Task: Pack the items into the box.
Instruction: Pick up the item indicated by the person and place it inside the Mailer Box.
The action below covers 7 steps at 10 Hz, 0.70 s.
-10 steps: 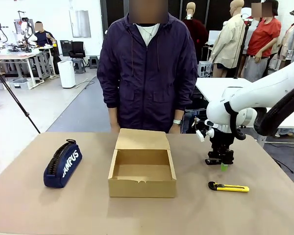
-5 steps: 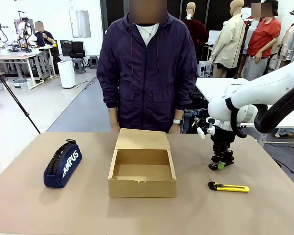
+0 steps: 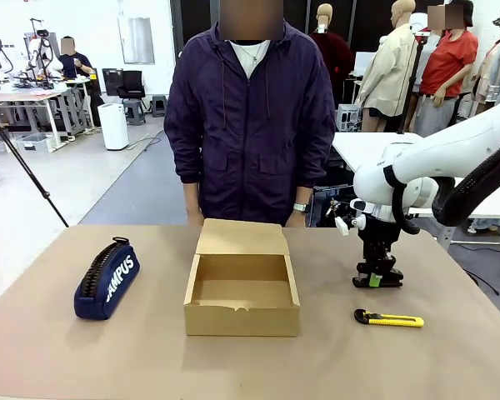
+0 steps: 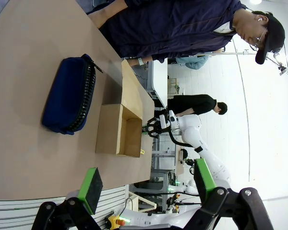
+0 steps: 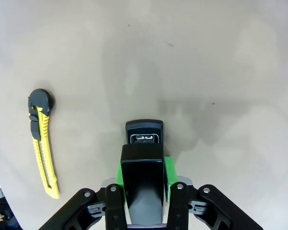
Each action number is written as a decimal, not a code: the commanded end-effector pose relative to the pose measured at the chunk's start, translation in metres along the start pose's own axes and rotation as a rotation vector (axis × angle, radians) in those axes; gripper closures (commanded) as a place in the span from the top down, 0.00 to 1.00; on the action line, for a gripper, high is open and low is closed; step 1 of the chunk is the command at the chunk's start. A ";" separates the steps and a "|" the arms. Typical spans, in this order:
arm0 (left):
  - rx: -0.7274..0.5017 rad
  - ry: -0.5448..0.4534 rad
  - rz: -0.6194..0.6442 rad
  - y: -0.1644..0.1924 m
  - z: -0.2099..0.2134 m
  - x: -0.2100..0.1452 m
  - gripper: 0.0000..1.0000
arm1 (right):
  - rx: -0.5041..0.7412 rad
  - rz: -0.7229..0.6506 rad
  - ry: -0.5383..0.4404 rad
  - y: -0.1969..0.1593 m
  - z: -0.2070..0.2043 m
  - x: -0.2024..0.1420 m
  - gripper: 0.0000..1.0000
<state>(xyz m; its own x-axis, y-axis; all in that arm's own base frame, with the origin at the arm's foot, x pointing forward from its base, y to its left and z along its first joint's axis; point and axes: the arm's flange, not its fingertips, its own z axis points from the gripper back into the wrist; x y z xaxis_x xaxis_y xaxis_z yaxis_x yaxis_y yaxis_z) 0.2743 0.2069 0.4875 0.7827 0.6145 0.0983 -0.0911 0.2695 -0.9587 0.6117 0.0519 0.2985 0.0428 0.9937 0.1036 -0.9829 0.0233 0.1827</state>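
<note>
Our right gripper points down over the right part of the tabletop. Its fingers pinch the small black stapler by its sides. In the right wrist view the green pads press against both flanks of the black body, whose front end juts out past them. The stapler seems to sit just above the surface or barely on it; from these angles we cannot say which.

The yellow-and-black utility knife lies flat on the tabletop. It is nearer to us than the stapler and apart from it, with its black end toward the box. The box stands in the middle of the tabletop with its bare cardboard floor showing. Its hinged lid flap is laid back toward the far side.

The navy pencil case lies to the left of the box, well apart from it. Its zip faces up and the white "CAMPUS" lettering is turned toward us.

Our left gripper hangs off to the left with its fingers spread wide. It looks along the tabletop toward the pencil case and, beyond that, the box.

A person in a dark purple jacket stands at the far side, right behind the lid flap. A watch shows on one wrist, and the hands are mostly hidden behind the table's far edge.
</note>
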 end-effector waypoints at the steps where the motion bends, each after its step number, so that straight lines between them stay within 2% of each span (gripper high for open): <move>1: -0.022 -0.005 -0.014 -0.001 0.000 0.001 1.00 | 0.041 0.005 -0.026 -0.003 -0.001 0.003 0.00; 3: -0.022 -0.005 -0.014 -0.001 0.000 0.001 1.00 | 0.077 -0.030 -0.017 -0.001 0.019 0.002 0.00; 4: -0.022 -0.005 -0.014 -0.001 0.000 0.001 1.00 | 0.118 -0.068 -0.003 0.003 0.048 -0.001 0.00; 6: -0.022 -0.005 -0.014 -0.001 0.000 0.001 1.00 | 0.090 -0.253 0.056 0.035 0.125 -0.003 0.00; 7: -0.022 -0.005 -0.014 -0.001 0.000 0.001 1.00 | 0.084 -0.310 0.081 0.054 0.150 0.000 0.00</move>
<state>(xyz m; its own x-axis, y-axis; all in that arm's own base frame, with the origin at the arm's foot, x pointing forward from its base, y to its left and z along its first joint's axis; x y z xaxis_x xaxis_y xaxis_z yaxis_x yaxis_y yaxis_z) 0.2744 0.2069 0.4874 0.7829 0.6144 0.0979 -0.0916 0.2694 -0.9587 0.5934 0.0308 0.4304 0.2472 0.9688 0.0168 -0.9320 0.2330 0.2776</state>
